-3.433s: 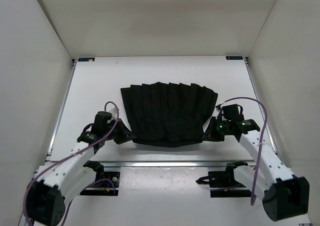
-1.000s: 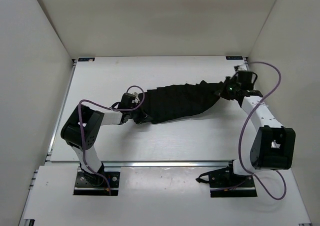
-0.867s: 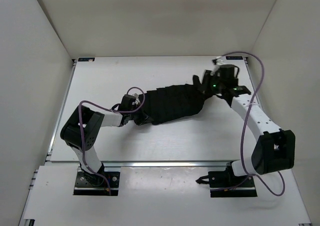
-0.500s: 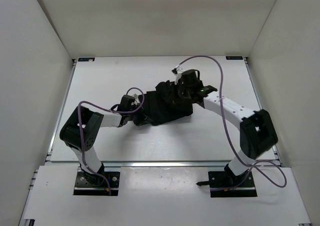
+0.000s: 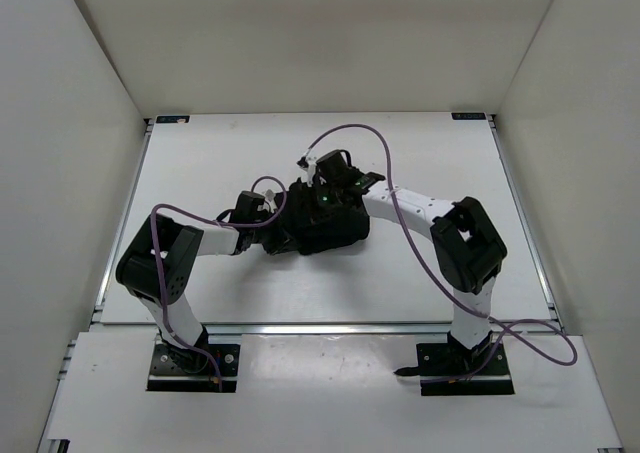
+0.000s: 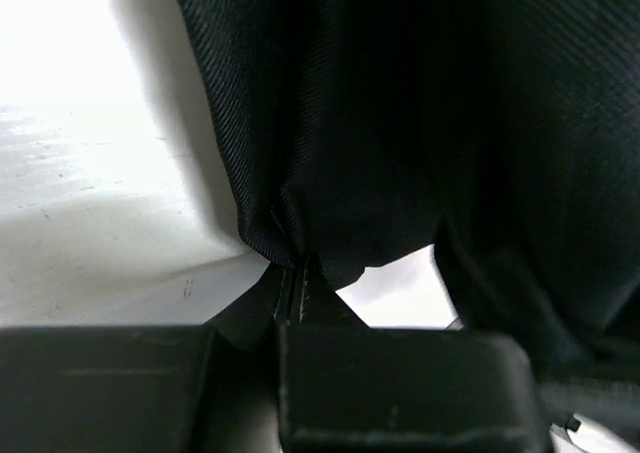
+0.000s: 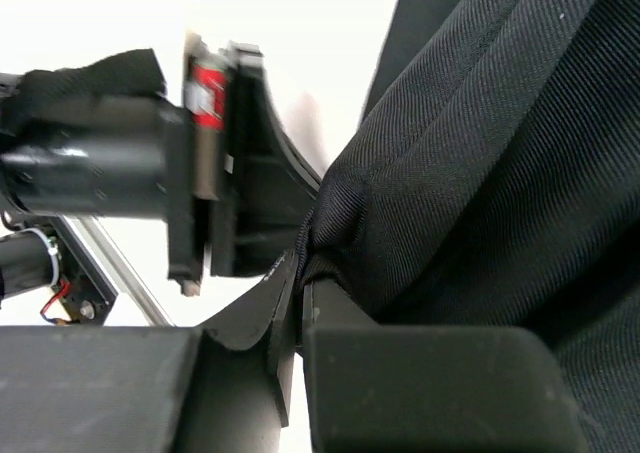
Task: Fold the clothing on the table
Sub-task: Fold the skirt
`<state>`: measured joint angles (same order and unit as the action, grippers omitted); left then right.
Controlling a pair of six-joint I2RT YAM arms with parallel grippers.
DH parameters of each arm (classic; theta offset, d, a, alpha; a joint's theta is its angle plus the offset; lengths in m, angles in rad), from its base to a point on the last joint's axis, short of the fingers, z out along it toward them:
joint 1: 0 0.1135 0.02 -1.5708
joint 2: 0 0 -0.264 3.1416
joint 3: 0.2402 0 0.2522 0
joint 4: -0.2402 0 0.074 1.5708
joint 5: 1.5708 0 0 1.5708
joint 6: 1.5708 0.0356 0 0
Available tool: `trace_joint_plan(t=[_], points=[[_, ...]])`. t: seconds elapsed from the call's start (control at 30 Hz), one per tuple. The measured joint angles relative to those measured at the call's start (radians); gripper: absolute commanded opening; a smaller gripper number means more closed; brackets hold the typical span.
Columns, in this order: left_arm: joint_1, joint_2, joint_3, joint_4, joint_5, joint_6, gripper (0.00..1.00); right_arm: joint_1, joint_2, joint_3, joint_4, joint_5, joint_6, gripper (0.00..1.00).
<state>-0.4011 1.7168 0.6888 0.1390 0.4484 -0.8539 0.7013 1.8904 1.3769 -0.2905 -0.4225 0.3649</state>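
Since a second ago the right gripper [image 5: 322, 195] has swung its pinched corner of the clothing [image 5: 338, 231] across to the left gripper [image 5: 274, 237], likewise clamped on it, doubling it up just beside that gripper on the table [image 5: 200, 173].

Three plain white walls enclosed the work area: a back wall [image 5: 320, 43], a left wall [image 5: 55, 193] and a right wall [image 5: 585, 173]. Lighting was even and soft. A metal rail [image 5: 330, 328] ran along the near edge of the white table [image 5: 200, 163].
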Motion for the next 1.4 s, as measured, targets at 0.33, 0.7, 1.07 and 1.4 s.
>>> trace_joint_plan(t=[0.33,0.7,1.07,1.4], points=[[0.019,-0.007,-0.026,0.009,0.043,0.005,0.19,0.035,0.121,0.109,-0.131,-0.011,-0.025,0.16],[0.067,-0.025,-0.110,0.114,0.134,-0.061,0.40,0.069,0.002,0.154,-0.218,0.006,0.023,0.42],[0.124,-0.308,-0.216,0.017,0.108,-0.097,0.99,-0.074,-0.417,-0.056,-0.156,0.057,0.103,0.40],[0.166,-0.714,-0.153,-0.346,0.078,0.065,0.98,-0.093,-0.497,-0.206,-0.220,0.113,0.113,0.38]])
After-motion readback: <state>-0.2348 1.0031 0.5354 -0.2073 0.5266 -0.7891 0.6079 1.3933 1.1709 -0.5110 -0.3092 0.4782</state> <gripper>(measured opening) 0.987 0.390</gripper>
